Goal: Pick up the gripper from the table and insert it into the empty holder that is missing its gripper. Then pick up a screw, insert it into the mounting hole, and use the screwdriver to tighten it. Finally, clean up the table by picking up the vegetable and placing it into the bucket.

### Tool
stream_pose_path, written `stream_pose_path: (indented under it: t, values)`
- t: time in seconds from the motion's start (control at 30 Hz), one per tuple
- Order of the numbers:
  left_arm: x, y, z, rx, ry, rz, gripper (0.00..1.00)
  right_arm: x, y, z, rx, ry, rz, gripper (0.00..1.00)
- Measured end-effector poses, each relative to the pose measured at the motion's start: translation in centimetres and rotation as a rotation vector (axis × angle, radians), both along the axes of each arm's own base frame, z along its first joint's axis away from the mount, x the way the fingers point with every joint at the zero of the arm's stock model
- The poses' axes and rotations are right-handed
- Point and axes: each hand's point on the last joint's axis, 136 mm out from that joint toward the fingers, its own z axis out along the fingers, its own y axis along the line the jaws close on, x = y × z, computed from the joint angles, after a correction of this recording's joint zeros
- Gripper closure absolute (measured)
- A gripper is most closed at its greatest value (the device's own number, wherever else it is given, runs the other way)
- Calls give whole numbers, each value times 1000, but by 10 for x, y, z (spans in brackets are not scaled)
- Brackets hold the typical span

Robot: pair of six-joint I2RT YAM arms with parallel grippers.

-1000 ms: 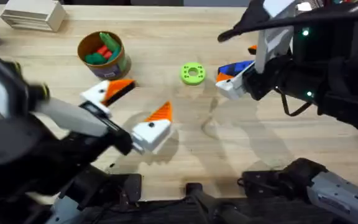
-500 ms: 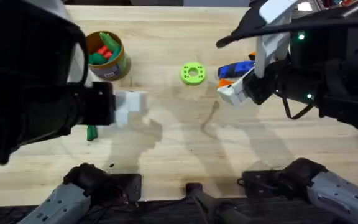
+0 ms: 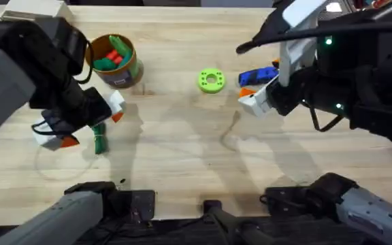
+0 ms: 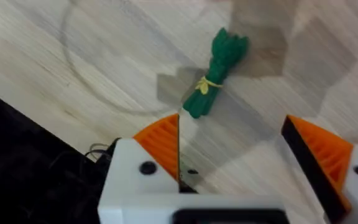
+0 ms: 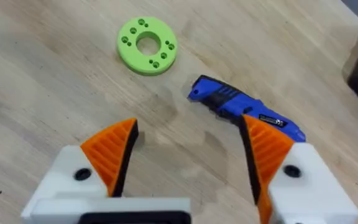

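Observation:
The vegetable [image 3: 99,143], a small green bundle tied with a yellow band, lies on the table left of centre; in the left wrist view the vegetable [image 4: 217,73] is just beyond my fingers. My left gripper [image 3: 90,129] hovers over it, open, with nothing between its orange pads [image 4: 161,140]. The bucket [image 3: 115,60] stands behind, holding green and red toy vegetables. The blue screwdriver [image 3: 258,75] lies at right of centre, and the screwdriver [image 5: 246,111] sits close ahead of my right gripper [image 5: 188,146]. That right gripper [image 3: 256,99] is open and empty. The loose gripper, holder and screw are out of view.
A green ring [image 3: 211,80] with small holes lies mid-table, left of the screwdriver. A pale box [image 3: 36,16] sits at the far left corner. A tiny dark speck [image 3: 122,181] lies near the front edge; what it is I cannot tell.
My left arm has swung from the middle of the table to the left and now sits over the vegetable, still open. The right arm has not moved.

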Motion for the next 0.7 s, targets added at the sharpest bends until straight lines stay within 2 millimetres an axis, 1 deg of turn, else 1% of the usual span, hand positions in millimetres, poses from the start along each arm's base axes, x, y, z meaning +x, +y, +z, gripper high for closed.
stream_pose_path:
  t: [0.1, 0.13, 0.17, 0.3, 0.4, 0.43, 0.47, 0.53, 0.57, 0.63, 0.67, 0.7]
  values:
    - [-3, 4, -18, -19, 46, 47, 14, 0, 0, 0, 0, 0, 0, 51]
    - [-7, 5, -34, -48, 81, 83, 14, 0, 0, 0, 0, 0, 0, 48]
    - [-8, 6, -39, -55, 86, 94, 14, 0, 0, 0, 0, 0, 0, 50]
    - [-11, 10, -53, -69, 88, 134, 14, 0, 0, 0, 0, 0, 0, 50]
    - [-15, 15, -59, -74, 86, 168, 11, 0, 0, 0, 0, 0, 0, 49]
    - [-15, 17, -61, -75, 80, 176, 29, 0, 0, 0, 0, 0, 0, 50]
    - [-14, 18, -62, -77, 74, 177, 116, 0, 0, 0, 0, 0, 0, 49]
    - [-11, 21, -63, -77, 62, 164, 378, 0, 0, 0, 0, 0, 0, 50]
    - [-10, 21, -63, -79, 59, 148, 553, 0, 0, 0, 0, 0, 0, 50]
    - [-11, 21, -63, -79, 69, 124, 848, 0, 0, 0, 0, 0, 0, 50]
    - [-13, 20, -62, -84, 77, 115, 954, 0, 0, 0, 0, 0, 0, 49]
    - [-14, 18, -61, -95, 82, 113, 976, 0, 0, 0, 0, 0, 0, 50]
